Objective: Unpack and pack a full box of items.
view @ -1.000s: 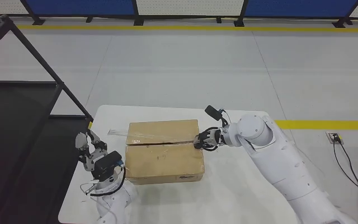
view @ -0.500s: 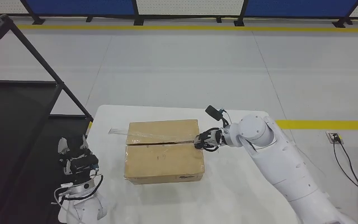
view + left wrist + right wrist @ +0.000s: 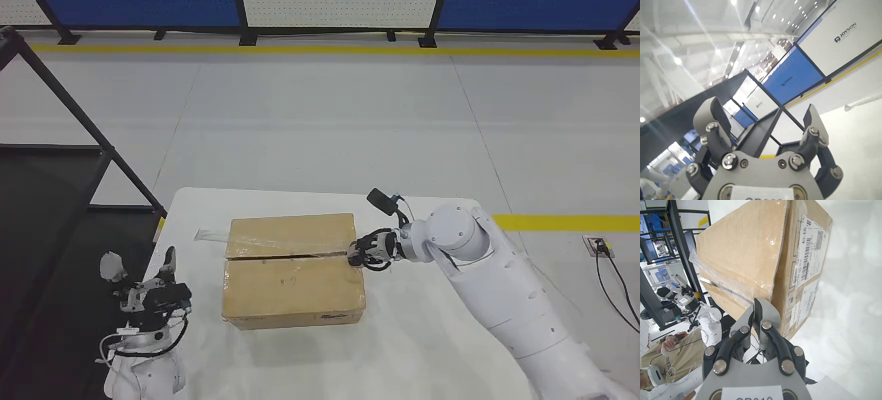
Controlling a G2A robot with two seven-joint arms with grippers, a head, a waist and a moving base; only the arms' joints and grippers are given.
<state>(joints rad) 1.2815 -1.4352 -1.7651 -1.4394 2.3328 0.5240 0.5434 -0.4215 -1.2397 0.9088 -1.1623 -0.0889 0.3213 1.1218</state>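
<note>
On the white table, a brown cardboard box: rectangular, matte, a little scuffed, lying flat near the table's middle with both top flaps down and meeting in one long seam. Along that seam, a strip of clear tape, glossy and wrinkled, puckered off the cardboard in places and trailing past the box's left end as a loose, crinkled tail. Near that far end of the seam, a small dark gap between the flaps. On the short end wall toward the right arm, white printed labels with barcodes, pasted flat against the board. Right gripper at the top edge of that end wall, just at the seam's end: bare metal links, round-headed pins, black pads. Fingers drawn narrow, almost together, pinching the near end of the tape film. Whether touching the cardboard itself or only the film, hard to say. From the right wrist, the box's corner straight ahead and close, the tape running away from the fingertips along the seam. Left gripper well apart from the box, out at the table's left edge beside a black metal frame, tilted up toward the ceiling. Grey curved fingers with dark inner pads, spread wide. Box off to its right, with tabletop between.
</note>
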